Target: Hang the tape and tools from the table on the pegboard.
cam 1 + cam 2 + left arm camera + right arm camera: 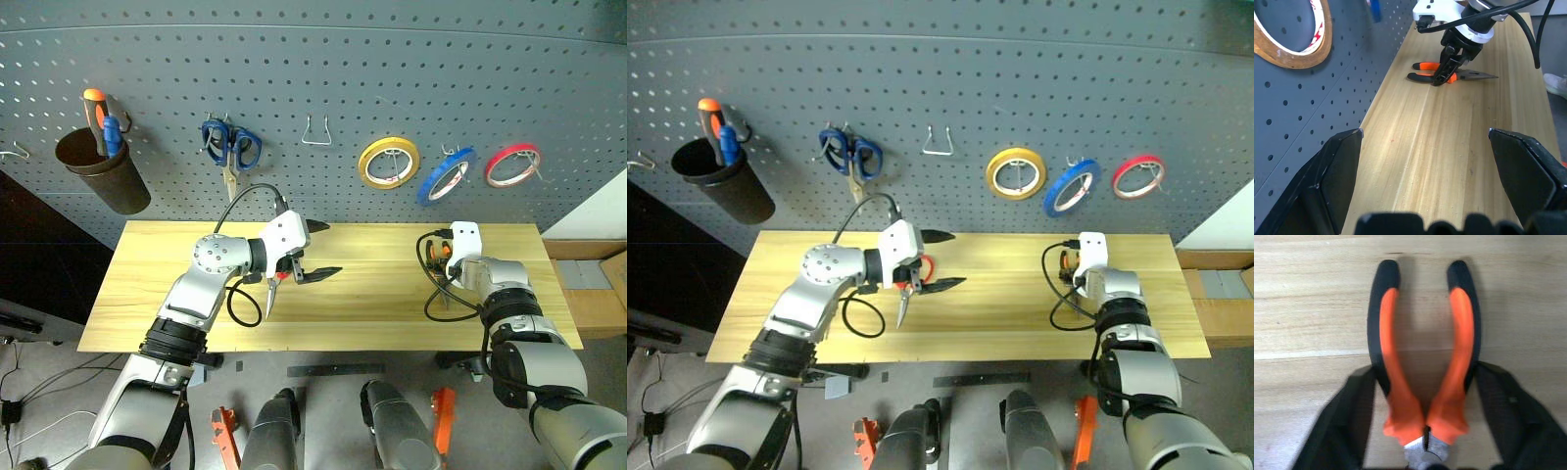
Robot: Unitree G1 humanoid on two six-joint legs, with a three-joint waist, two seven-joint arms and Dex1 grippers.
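Closing on the pliers (1422,377) lying flat on the worktop (382,294), the right tool (1422,431) brackets both handles, not yet clamped, needing a firm squeeze before lifting toward the pegboard (323,78); the left tool (318,252) hangs wide open.

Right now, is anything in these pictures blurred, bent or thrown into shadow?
Right wrist view: the pliers look soft, and each handle casts a faint shadow on the table. Left eye view: the pegboard rows curve. Left wrist view: the left gripper's fingers are sharp.
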